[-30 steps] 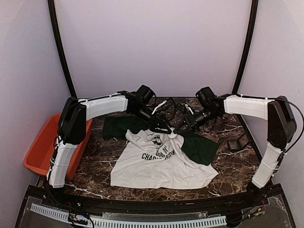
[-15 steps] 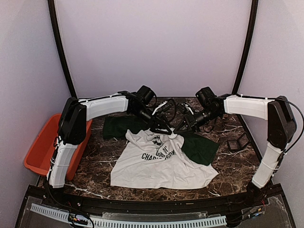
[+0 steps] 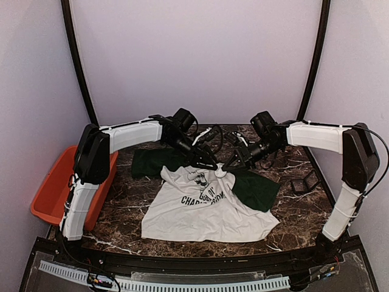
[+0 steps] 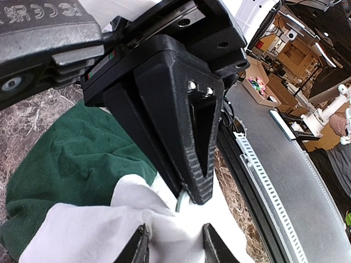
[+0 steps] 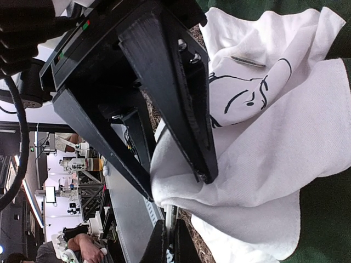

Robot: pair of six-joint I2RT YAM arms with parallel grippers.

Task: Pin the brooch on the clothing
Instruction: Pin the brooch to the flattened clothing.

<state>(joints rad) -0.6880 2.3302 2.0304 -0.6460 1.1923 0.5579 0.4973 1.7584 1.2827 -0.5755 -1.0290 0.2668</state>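
Observation:
The white T-shirt [image 3: 206,210] with dark green sleeves [image 3: 258,190] and a black print lies on the marble table. My left gripper [image 3: 209,165] is at the collar end and is closing on a raised fold of white fabric [image 4: 109,230] between its fingertips [image 4: 140,249]. My right gripper [image 3: 227,168] faces it tip to tip, shut on the brooch [image 5: 171,216], a thin pale disc seen edge-on [image 4: 180,201] and touching the fold. In the right wrist view the left fingers [image 5: 175,93] straddle the fold [image 5: 263,148]. A small silver bar [image 5: 247,61] lies on the print.
An orange bin [image 3: 51,188] sits off the table's left edge. A small black stand [image 3: 304,182] is at the right. Cables [image 3: 226,137] loop behind the grippers. The enclosure's walls and black posts close in the back.
The left gripper has shifted slightly back and to the left at the collar. The right gripper and the shirt have stayed nearly still.

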